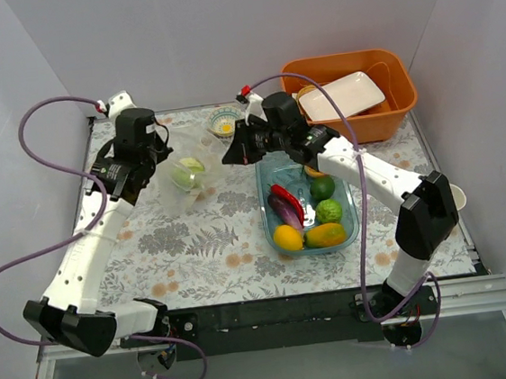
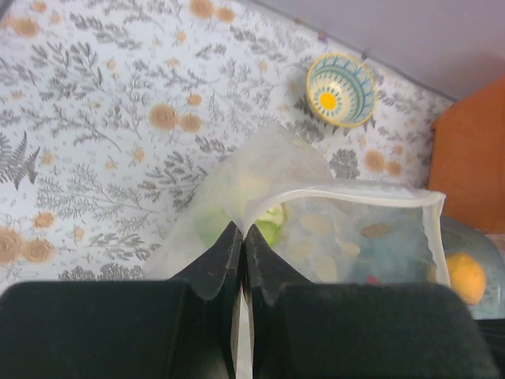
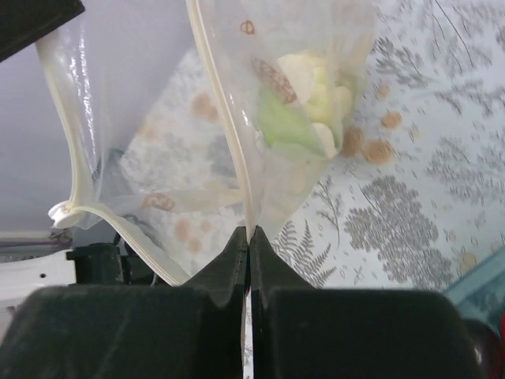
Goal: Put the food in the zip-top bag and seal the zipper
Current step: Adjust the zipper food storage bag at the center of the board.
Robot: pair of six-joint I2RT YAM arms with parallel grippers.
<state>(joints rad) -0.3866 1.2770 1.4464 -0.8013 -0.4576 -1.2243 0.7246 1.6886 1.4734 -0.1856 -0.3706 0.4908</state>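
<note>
The clear zip-top bag [image 1: 198, 162] hangs between my two grippers above the floral cloth, its mouth spread. The green cabbage [image 1: 187, 173] lies inside it and shows in the left wrist view [image 2: 270, 227] and the right wrist view [image 3: 304, 118]. My left gripper [image 1: 161, 156] [image 2: 242, 230] is shut on the bag's rim at one end. My right gripper [image 1: 231, 152] [image 3: 248, 234] is shut on the whitish zipper [image 3: 229, 126] at the other end. The blue tray [image 1: 348, 238] holds the chilli [image 1: 287, 200], eggplant [image 1: 283, 212], lemon [image 1: 287, 237], mango [image 1: 325, 234], limes [image 1: 327, 209] and peach [image 1: 314, 170].
An orange bin [image 1: 401, 92] with a white plate [image 1: 341, 96] stands at the back right. A small patterned bowl [image 1: 224, 121] [image 2: 340, 89] sits at the back middle, just beyond the bag. A white cup [image 1: 457, 196] stands at the right edge.
</note>
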